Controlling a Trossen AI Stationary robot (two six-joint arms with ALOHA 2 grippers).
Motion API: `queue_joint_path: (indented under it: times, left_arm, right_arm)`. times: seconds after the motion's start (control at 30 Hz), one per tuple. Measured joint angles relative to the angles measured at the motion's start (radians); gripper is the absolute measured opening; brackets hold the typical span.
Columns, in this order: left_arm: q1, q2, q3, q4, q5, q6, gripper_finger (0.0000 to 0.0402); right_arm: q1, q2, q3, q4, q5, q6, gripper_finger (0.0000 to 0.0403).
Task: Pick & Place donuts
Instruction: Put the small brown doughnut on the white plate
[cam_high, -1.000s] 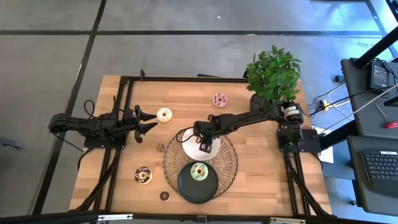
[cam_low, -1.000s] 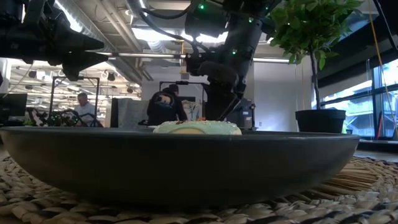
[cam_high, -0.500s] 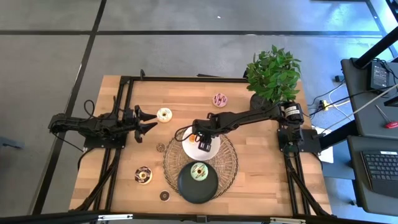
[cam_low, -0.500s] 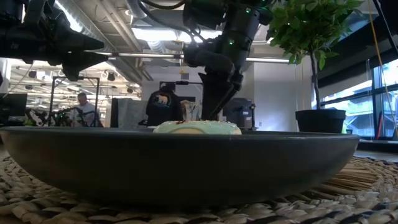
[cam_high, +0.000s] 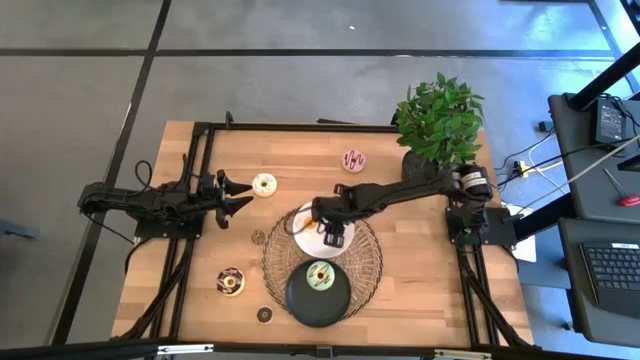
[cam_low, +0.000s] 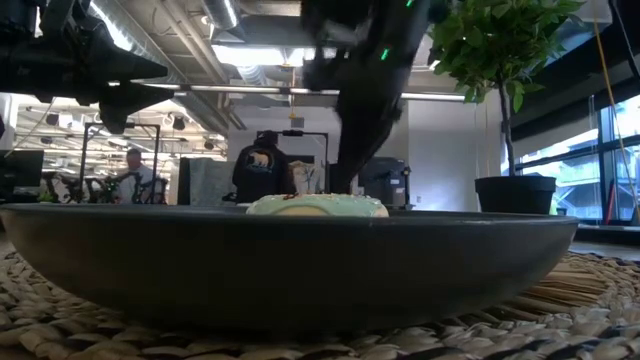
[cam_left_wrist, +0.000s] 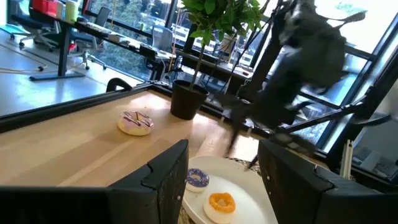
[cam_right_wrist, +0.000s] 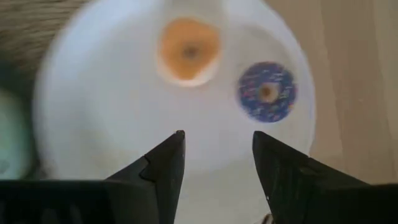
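Wooden tabletop fills the middle of the high view, with a round woven mat (cam_high: 322, 258) as landmark, a potted plant (cam_high: 440, 125) beyond its far right side, and an office with a seated person (cam_low: 260, 168) in the low view's background; a white plate (cam_high: 305, 232) lies on the mat's far part and a black plate (cam_high: 318, 295) on its near part. On the white plate sit an orange donut (cam_right_wrist: 188, 51) and a purple donut (cam_right_wrist: 267, 91), side by side; a green donut (cam_high: 320, 276) rests on the black plate. Off the mat, a cream donut (cam_high: 264, 185) lies to its far left, a pink-striped donut (cam_high: 354, 160) beyond its far edge, a chocolate donut (cam_high: 231, 282) to its near left, and a small brown donut (cam_high: 264, 315) by its near left edge.

The right gripper (cam_right_wrist: 214, 155) hangs above the white plate, fingers spread and empty, pointing down; both small donuts lie just ahead of its fingertips, so nothing is left for it here. The left gripper (cam_high: 236, 192), fingers apart, waits left of the mat with the cream donut just beyond its tips; I judge that arm the nearer for it. The pink-striped donut lies nearer the right arm, which stretches low and long from its base at the mat's right.
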Motion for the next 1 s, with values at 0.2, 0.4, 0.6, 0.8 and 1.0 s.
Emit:
queue_joint_path:
  times: [0.2, 0.4, 0.6, 0.8, 1.0]
  left_arm:
    - [0.0, 0.0, 0.0, 0.0, 0.0, 0.0, 0.0188]
    - [0.0, 0.0, 0.0, 0.0, 0.003, 0.001, 0.0188]
    - [0.001, 0.0, 0.0, 0.002, -0.021, 0.003, 0.0188]
    - [0.001, 0.0, 0.0, 0.001, -0.017, 0.003, 0.0189]
    - [0.001, 0.0, 0.0, 0.001, -0.015, -0.009, 0.0187]
  right_arm:
    - [0.121, -0.127, -0.071, -0.058, 0.019, -0.047, 0.0189]
    - [0.213, -0.356, -0.329, 0.011, 0.016, 0.009, 0.0189]
    - [0.286, -0.698, -0.702, 0.363, 0.055, 0.105, 0.0189]
    - [0.308, -0.95, -0.956, 0.535, 0.126, 0.134, 0.0189]
    - [0.308, -1.107, -1.148, 0.786, 0.173, 0.014, 0.0189]
